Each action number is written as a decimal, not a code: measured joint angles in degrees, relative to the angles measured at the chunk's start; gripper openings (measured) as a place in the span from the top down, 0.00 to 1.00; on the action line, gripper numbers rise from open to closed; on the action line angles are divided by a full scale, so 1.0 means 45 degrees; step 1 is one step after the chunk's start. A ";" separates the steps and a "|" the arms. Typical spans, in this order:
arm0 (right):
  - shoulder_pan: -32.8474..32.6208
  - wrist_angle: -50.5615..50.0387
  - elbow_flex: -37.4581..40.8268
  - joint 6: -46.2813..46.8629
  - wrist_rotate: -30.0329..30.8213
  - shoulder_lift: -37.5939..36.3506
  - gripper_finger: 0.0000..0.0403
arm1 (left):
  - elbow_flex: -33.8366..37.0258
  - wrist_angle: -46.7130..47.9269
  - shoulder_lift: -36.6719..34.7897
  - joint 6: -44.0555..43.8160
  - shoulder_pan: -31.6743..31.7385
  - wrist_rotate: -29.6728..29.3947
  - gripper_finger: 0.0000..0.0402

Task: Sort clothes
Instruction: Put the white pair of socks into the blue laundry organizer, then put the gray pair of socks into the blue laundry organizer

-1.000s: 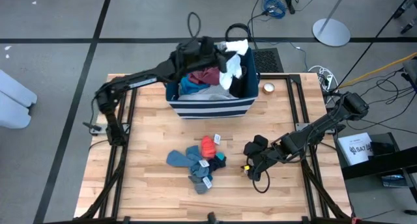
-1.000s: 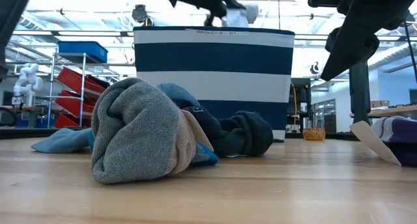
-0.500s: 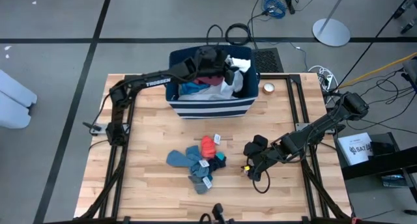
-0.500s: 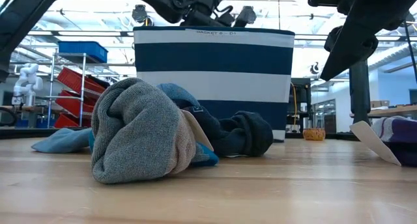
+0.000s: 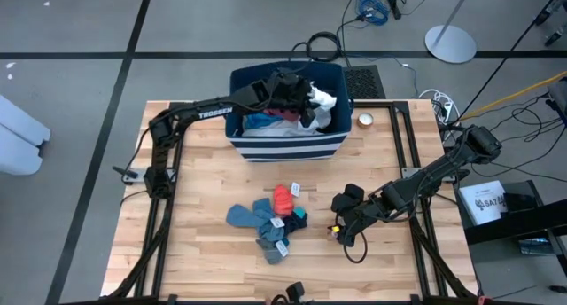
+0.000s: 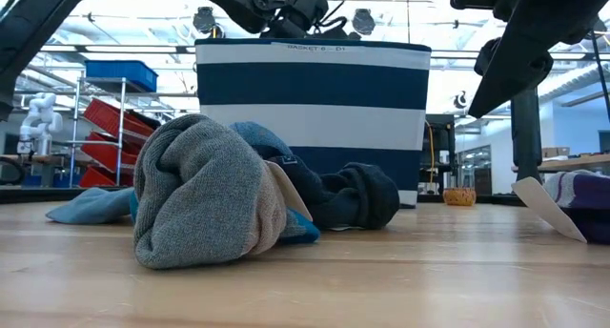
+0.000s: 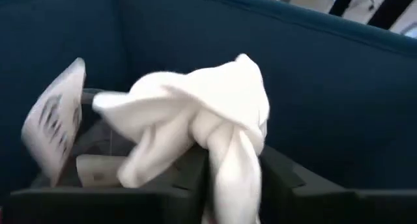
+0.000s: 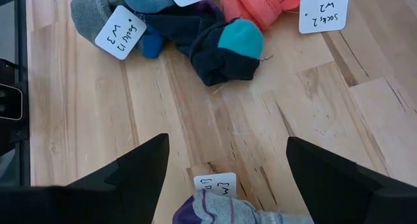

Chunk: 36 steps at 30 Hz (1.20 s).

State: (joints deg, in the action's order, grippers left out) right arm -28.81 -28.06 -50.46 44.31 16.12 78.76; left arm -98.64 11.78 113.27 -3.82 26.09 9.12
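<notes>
My left gripper point(image 5: 304, 96) is down inside the navy white-striped bin point(image 5: 283, 145), shut on a white garment point(image 7: 195, 113). Blue, maroon and white clothes point(image 5: 266, 119) lie in the bin beside it. My right gripper point(image 8: 225, 178) is open low over the table, right of a pile of tagged socks point(image 5: 270, 221): grey, blue, navy and a red-orange one point(image 5: 282, 199). A purple-grey sock point(image 8: 215, 211) with a tag lies on the table between its spread fingers; I cannot tell if they touch it. My left gripper pinches a bunched fold of the white garment point(image 7: 225, 162) between its two fingers. The cloth bulges out past the fingertips in several layers. A paper tag point(image 7: 55, 120) sticks out at one side. The garment sits inside the bin, against its navy wall.
The bin stands at the table's far middle. A small round object point(image 5: 364, 121) lies on the table right of the bin. The sock pile fills the near middle, and in the low view it stands in front of the bin point(image 6: 315, 90). Bare wood lies at the table's left.
My left gripper has gone down from above the bin's rim into the bin, toward its right side, keeping hold of the white garment. The garment hung above the rim before; now it is bunched inside the bin and out of the low view.
</notes>
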 joint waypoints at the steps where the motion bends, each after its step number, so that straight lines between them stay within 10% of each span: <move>1: -0.0001 0.0001 0.0000 0.0001 0.0004 0.0000 0.26 | -0.0081 0.0109 0.0000 0.0098 -0.0017 0.0027 0.71; 9: -0.0002 -0.0005 0.0000 0.0002 0.0000 0.0000 0.26 | -0.2164 0.1945 -0.0164 0.0264 -0.0002 0.0031 0.48; 18: -0.0002 -0.0178 -0.0010 0.0002 0.0000 0.0005 0.26 | -0.4633 0.4261 -0.0871 -0.0061 -0.0093 0.0059 0.47; 36: -0.0327 -0.0935 -0.0010 0.0920 -0.0649 0.0005 0.26 | -0.4664 1.1533 -0.2254 0.1742 -0.2935 -0.0554 0.47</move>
State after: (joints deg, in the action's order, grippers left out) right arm -30.28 -32.27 -50.50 48.44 13.20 78.78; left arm -119.63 63.68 103.13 4.02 12.89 6.62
